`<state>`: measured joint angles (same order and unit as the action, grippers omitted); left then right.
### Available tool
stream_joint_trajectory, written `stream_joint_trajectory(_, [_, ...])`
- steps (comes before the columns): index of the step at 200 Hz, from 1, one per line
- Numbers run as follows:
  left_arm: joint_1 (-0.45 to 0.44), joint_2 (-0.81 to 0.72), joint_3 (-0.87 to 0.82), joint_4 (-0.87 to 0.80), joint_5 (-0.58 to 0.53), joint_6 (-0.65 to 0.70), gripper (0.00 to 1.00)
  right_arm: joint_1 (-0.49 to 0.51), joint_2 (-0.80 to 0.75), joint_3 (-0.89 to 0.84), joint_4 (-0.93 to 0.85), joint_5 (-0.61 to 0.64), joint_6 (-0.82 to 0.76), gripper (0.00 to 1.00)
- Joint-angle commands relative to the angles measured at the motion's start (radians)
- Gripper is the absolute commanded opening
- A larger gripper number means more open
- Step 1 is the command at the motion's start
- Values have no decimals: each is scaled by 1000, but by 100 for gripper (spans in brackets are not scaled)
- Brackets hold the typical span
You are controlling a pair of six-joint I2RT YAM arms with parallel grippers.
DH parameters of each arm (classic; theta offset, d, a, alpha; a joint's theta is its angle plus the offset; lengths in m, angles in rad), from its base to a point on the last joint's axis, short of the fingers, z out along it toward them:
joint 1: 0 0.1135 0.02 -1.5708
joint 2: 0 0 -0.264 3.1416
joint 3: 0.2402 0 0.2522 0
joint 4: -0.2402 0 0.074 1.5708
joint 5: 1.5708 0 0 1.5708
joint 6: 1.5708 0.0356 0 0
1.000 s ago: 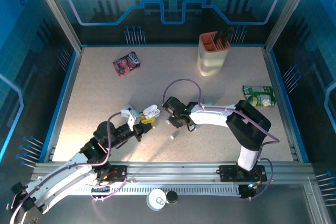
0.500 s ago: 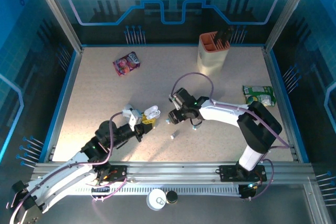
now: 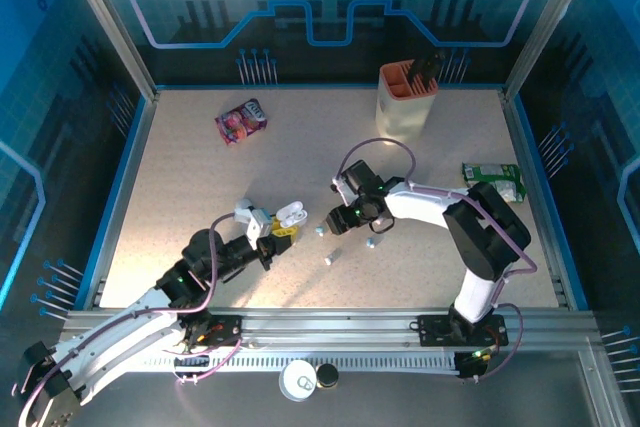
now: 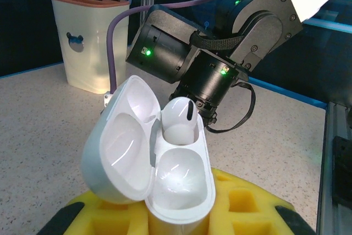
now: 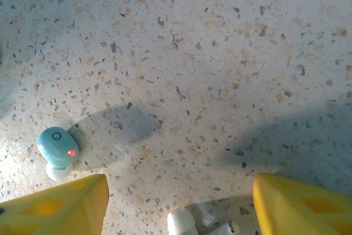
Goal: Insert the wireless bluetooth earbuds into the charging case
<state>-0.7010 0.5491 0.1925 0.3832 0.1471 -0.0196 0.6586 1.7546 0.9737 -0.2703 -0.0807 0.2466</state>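
My left gripper point(image 3: 272, 231) is shut on the white charging case point(image 3: 289, 214), which stands upright between its yellow foam pads point(image 4: 242, 202). The case point(image 4: 165, 163) has its lid open to the left. One white earbud point(image 4: 179, 118) sits in the far slot and the near slot is empty. My right gripper point(image 3: 352, 215) hovers over the table just right of the case, open, with its yellow fingertips point(image 5: 55, 207) wide apart. A white earbud point(image 5: 190, 225) lies on the table between them, and a pale blue earbud point(image 5: 58, 149) with a red light lies to the left. Loose earbuds point(image 3: 331, 258) dot the table nearby.
A cream holder with an orange rim point(image 3: 407, 102) stands at the back right. A purple snack packet point(image 3: 241, 120) lies at the back left and a green packet point(image 3: 494, 183) at the right edge. A round white can stands in front of the near rail.
My right gripper has opened wider. Two small earbuds now show on the table beside it. The left arm holds still.
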Motion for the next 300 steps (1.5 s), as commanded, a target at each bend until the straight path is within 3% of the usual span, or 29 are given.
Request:
stream_joint_trajectory(1, [7,-6,-13,40,25,21,4,13,-25,-64,-37,-102,20,69])
stream_joint_trajectory(51, [7,-3,-15,39,19,26,4,31,-139,-150,-37,-187,22,68])
stream_joint_trajectory(94, [7,-3,-17,40,26,17,4,24,-214,-144,-72,-135,21,67])
stream_joint_trajectory(159, [6,-8,-18,29,22,18,4,3,-14,100,-254,-100,-167,63])
stream_joint_trajectory(213, [8,-7,-18,23,20,14,4,0,151,234,-323,-197,-261,62])
stream_joint_trajectory(300, [7,18,-8,29,27,19,4,-29,51,122,-328,-218,-247,57])
